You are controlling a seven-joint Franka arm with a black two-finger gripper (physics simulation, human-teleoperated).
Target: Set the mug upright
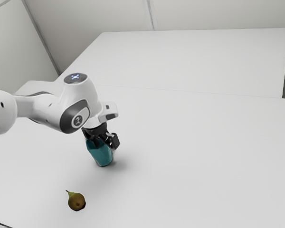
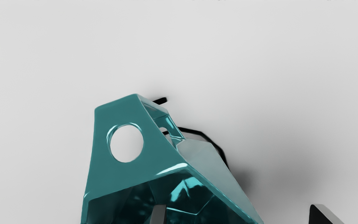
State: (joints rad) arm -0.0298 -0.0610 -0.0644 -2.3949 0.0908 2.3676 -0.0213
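Operator: State the mug's position.

Technician: The mug (image 1: 100,154) is on the desk (image 1: 204,166), at the exterior view's left, under the hand. It leans. The pear (image 1: 77,202) lies nearer that camera, apart from it.

Operator: List the likely faults.

Technician: One: the mug may topple or slide if the hand travels before the wall is clamped. Two: it may pivot in the grip, since an off-centre hold on angled facets gives poor contact. Three: releasing before the base sits flat may let it tip.

Operator: Jaw state?

Technician: The jaws are wide apart and grip nothing. One fingertip (image 2: 158,214) is over or inside the mug's mouth; the other fingertip (image 2: 320,216) stands outside, clear of the wall. Whether the inner one touches cannot be determined. Caution: closing may drag the mug sideways.
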